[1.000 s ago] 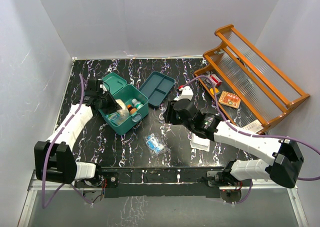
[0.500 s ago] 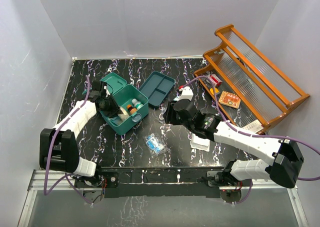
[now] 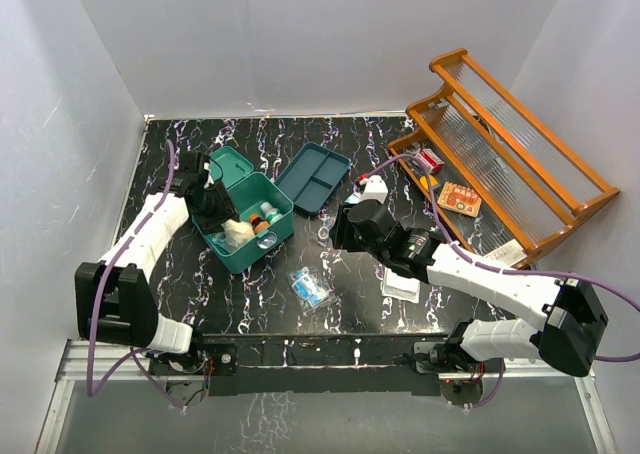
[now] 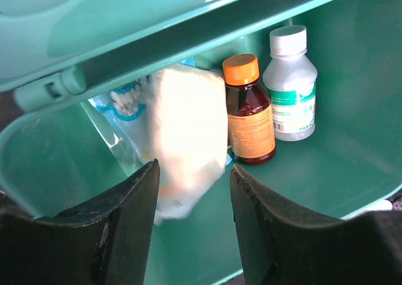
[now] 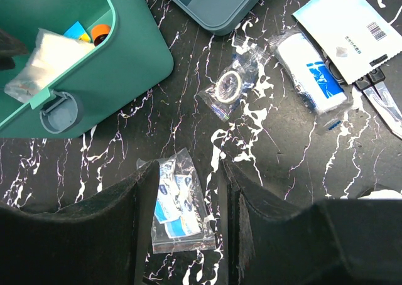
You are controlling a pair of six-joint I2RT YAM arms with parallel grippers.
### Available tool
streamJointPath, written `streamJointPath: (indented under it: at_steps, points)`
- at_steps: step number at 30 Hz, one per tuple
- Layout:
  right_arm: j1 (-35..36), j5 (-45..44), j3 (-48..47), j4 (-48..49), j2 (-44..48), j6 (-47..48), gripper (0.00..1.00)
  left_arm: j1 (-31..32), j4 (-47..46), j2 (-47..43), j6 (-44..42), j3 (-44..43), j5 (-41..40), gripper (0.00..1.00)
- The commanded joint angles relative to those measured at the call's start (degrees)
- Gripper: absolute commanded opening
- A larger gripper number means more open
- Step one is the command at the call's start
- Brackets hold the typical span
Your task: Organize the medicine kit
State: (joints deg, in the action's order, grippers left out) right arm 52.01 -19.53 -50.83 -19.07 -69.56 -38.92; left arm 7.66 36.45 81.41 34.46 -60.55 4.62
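**Medicine kit, lid open, left rear of tabletop**

Surroundings: a flat dark-teal divided tray lies just beside the kit's right rear corner. An orange wooden rack stands at the far right. Loose on the black marbled tabletop are a clear packet of blue-printed items, a small bag holding a ring, a white roll and a barcoded white pouch.

Item: medicine kit, teal-green with rounded corners and a round front latch. It holds a brown bottle with an orange cap, a white bottle beside it, and a soft white pack.

Arms: the left gripper reaches into the kit over the white pack, jaws spread. The right gripper hangs above the clear packet, jaws spread and empty.
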Motion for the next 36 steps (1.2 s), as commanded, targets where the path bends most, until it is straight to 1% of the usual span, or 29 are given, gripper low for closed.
streamJointPath:
  at_steps: [1,5,7,12,15,18,22,26,32,36]
  points:
    - [-0.3,-0.2,-0.2,3.1,1.4,0.1,0.41,-0.2,6.7,-4.4,-1.9,-4.4,-3.8,0.47]
    - [-0.3,-0.2,0.0,3.2,1.4,0.1,0.41,-0.2,7.9,-5.3,-2.1,-5.7,-3.7,0.43]
    - [-0.3,-0.2,0.2,3.2,1.4,0.1,0.41,-0.2,7.0,-5.9,-2.0,-5.4,-2.9,0.42]
    - [-0.3,0.0,0.3,3.3,1.1,0.1,0.41,-0.1,0.3,-5.3,-2.0,-1.5,7.3,0.43]
    - [-0.3,0.2,0.5,3.5,0.7,0.0,0.41,1.3,-3.1,-3.4,-1.1,0.3,8.3,0.43]
    - [-0.4,0.5,0.6,3.5,0.4,-0.1,0.41,4.1,-5.2,0.0,-0.6,0.7,5.7,0.4]
    - [-0.4,0.3,0.9,3.6,0.0,0.0,0.41,8.0,-5.2,4.8,-0.6,0.5,-1.0,0.34]
    - [-0.4,0.3,1.1,3.6,-0.1,-0.1,0.41,9.1,-4.2,8.4,0.0,1.2,-7.4,0.29]
    - [-0.5,0.2,1.4,3.6,-0.3,0.0,0.41,9.0,-0.2,8.2,1.2,1.2,-14.7,0.27]
    - [-0.5,0.4,1.2,3.6,-0.5,0.1,0.41,9.0,-0.2,6.6,1.2,1.8,-14.5,0.27]
